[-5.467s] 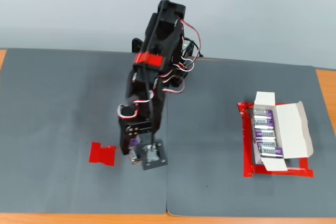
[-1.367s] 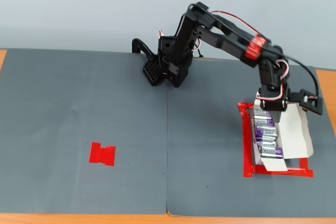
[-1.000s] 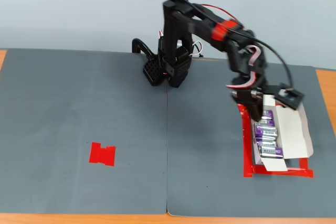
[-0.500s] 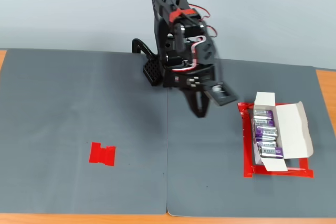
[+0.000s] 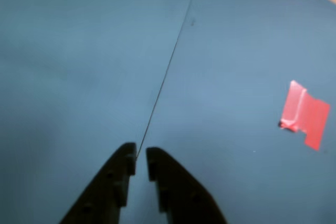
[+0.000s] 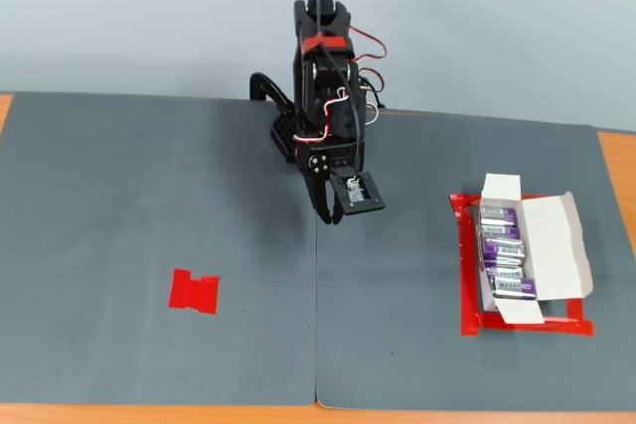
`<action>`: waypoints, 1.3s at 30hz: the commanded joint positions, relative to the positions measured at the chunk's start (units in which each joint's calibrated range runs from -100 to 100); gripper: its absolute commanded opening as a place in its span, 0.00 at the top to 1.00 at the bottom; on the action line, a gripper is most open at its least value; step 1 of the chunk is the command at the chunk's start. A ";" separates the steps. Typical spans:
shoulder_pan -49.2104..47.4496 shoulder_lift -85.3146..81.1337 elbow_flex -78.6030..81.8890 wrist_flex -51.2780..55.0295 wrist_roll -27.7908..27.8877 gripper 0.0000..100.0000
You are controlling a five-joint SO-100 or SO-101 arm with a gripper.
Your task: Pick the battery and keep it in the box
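Nearly closed, empty gripper (image 5: pixel 140 162) over mat seam (image 5: pixel 163 85); red tape patch (image 5: pixel 304 113) to its right in the blurry wrist view — box (image 6: pixel 522 247), seemingly holding batteries (image 6: pixel 513 286), well apart.

In the fixed view, the arm (image 6: pixel 323 96) stands at the back middle of the table (image 6: pixel 119 196), its gripper (image 6: pixel 328 213) hanging over the seam (image 6: pixel 316 315) between 2 mats. The box (image 6: pixel 552 250) lies at the right, inside a tape frame (image 6: pixel 467 275), with what look like at least 6 batteries (image 6: pixel 504 255) in a row in it. A tape patch (image 6: pixel 194 291) lies front left, well apart from the box.
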State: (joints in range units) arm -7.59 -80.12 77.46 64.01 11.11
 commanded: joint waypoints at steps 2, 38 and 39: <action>0.47 -10.13 8.34 -0.73 -0.25 0.98; 2.78 -19.20 14.85 10.91 -9.99 0.98; 2.78 -19.20 14.85 10.91 -9.99 0.98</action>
State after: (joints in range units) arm -5.01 -99.58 96.23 74.76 1.10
